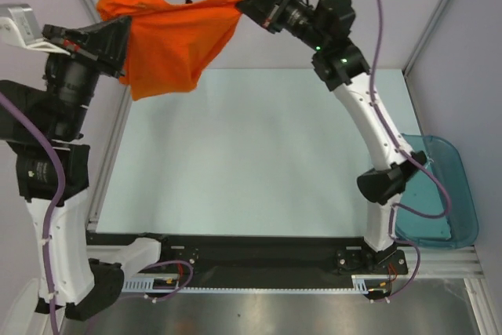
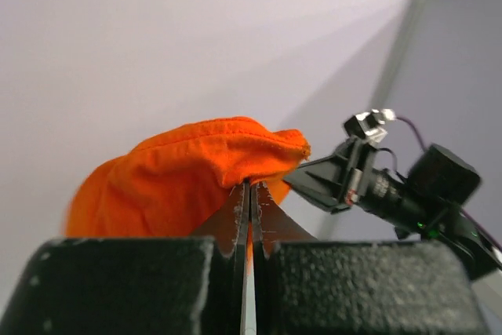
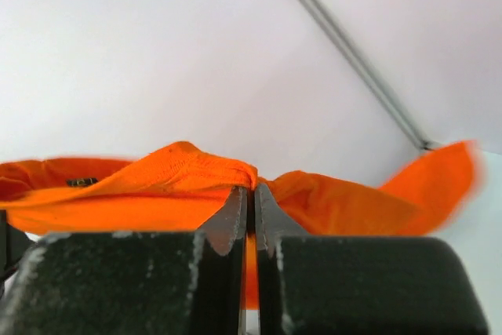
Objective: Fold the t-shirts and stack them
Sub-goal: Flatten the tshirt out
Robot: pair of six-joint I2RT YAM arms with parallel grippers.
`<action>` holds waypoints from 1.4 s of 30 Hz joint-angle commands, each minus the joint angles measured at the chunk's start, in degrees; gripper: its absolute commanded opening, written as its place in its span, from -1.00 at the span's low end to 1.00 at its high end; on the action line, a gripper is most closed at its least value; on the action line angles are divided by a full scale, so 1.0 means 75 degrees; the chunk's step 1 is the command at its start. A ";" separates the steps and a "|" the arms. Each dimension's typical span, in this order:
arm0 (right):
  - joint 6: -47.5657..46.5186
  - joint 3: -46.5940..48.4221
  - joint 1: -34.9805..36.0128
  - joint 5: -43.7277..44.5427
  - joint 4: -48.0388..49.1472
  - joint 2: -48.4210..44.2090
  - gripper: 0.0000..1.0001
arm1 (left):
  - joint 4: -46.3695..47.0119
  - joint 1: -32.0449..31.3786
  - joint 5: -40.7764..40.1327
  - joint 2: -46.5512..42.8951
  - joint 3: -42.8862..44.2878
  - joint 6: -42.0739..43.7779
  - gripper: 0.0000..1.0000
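The bright orange t-shirt [image 1: 176,41] hangs in the air at the back left, stretched between both grippers and drooping well above the table. My left gripper [image 1: 121,37] is shut on its left edge; in the left wrist view the fabric [image 2: 188,170] bunches over the closed tips [image 2: 251,187]. My right gripper [image 1: 245,5] is shut on its right corner; in the right wrist view the cloth [image 3: 157,182] spreads to both sides of the closed tips [image 3: 251,190]. The right gripper also shows in the left wrist view [image 2: 314,178].
A pale blue table top [image 1: 259,147] lies below the shirt. A translucent teal plastic bin [image 1: 443,194] stands off the table's right edge by the right arm's base. Pale walls and frame posts [image 1: 435,13] enclose the back and sides.
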 commanded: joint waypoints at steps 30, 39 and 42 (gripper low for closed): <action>-0.2875 -1.0791 -0.1079 -0.0202 -0.2382 -0.3885 0.38 | -0.0770 -0.3906 -0.2025 -0.0784 -0.7255 -0.0763 0.58; -0.2124 -1.0641 0.0167 0.0700 -0.2371 -0.3090 0.35 | -0.1569 -0.0925 -0.2601 -0.1442 -0.8087 -0.1197 0.42; -0.2311 -0.9810 0.0483 0.1424 -0.2522 -0.2340 0.32 | -0.1322 -0.0749 -0.2285 -0.1139 -0.8369 -0.1395 0.47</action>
